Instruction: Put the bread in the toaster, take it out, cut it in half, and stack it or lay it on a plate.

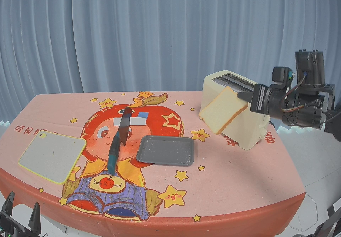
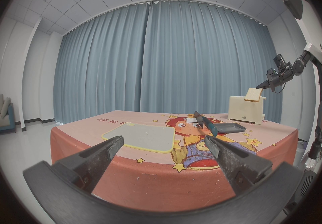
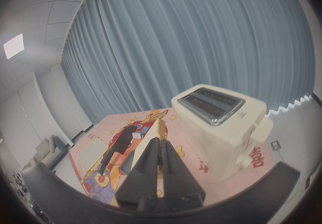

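My right gripper (image 1: 242, 97) is shut on a slice of bread (image 1: 223, 109) and holds it in the air clear of the near side of the cream toaster (image 1: 245, 131), just below its two top slots (image 1: 237, 82). From the right wrist view the bread (image 3: 152, 134) stands edge-on between the closed fingers (image 3: 151, 157), with the toaster (image 3: 221, 127) beside it. A teal-handled knife (image 1: 119, 138) lies on the tablecloth, between the grey cutting board (image 1: 52, 156) and the grey rectangular plate (image 1: 166, 150). My left gripper (image 2: 164, 154) hangs open, off the table's front left corner.
The table (image 1: 227, 184) carries a pink cartoon cloth, and a blue curtain hangs behind it. A white label and a small blue square (image 1: 136, 118) lie near the knife tip. Bare cloth lies in front of the plate and toaster.
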Motion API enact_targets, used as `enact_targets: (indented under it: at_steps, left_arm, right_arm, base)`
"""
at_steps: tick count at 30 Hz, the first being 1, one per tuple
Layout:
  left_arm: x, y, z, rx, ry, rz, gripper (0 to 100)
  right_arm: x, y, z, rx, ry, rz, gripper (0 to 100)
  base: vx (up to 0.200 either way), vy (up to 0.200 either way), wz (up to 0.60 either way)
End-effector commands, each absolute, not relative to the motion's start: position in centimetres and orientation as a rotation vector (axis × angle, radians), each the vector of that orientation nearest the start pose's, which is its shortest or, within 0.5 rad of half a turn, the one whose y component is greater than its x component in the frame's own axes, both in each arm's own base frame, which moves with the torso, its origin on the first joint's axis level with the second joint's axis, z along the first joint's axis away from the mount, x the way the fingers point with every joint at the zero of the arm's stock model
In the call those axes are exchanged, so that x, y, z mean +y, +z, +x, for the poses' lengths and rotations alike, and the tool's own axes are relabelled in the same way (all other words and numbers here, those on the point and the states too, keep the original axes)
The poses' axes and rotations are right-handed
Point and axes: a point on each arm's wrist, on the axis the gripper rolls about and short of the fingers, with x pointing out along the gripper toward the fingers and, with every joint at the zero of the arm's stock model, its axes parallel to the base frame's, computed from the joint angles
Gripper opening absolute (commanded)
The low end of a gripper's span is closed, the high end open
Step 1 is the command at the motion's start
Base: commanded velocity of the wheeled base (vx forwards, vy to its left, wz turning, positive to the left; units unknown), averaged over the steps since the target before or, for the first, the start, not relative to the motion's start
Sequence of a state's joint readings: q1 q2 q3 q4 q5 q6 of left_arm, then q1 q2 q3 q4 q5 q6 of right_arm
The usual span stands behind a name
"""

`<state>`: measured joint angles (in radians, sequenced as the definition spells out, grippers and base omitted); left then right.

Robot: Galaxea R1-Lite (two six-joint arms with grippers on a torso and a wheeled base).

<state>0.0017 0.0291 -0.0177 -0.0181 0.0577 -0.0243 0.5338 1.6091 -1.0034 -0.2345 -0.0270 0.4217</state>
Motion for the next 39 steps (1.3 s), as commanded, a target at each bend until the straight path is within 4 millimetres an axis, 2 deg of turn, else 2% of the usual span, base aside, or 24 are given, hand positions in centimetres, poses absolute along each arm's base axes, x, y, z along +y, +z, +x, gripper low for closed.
enact_targets:
  at_steps: [1,3,12,21,39]
  left_arm:
    - [0.1,7.8,-2.1,0.010,0.061,-0.026,100]
    - [0.1,7.8,-2.1,0.010,0.061,-0.024,100]
    - [0.1,7.8,-2.1,0.010,0.061,-0.024,100]
    - [0.1,7.8,-2.1,0.010,0.061,-0.026,100]
    - [0.1,7.8,-2.1,0.011,0.062,-0.026,100]
  right_arm:
    - [15.5,21.8,24.4,0.488,0.439,0.298,0]
    - [15.6,21.5,24.2,0.500,0.442,0.296,0]
    - [15.5,21.7,22.4,0.509,0.466,0.334,0]
    - [15.3,21.2,22.6,0.540,0.436,0.398,0]
    - [15.4,21.7,22.4,0.528,0.447,0.406,0]
  base:
    - [0.000,0.000,0.00]
    - [0.000,0.000,0.00]
    - [-0.200,0.000,0.00]
    - [0.000,0.000,0.00]
    - [0.000,0.200,0.00]
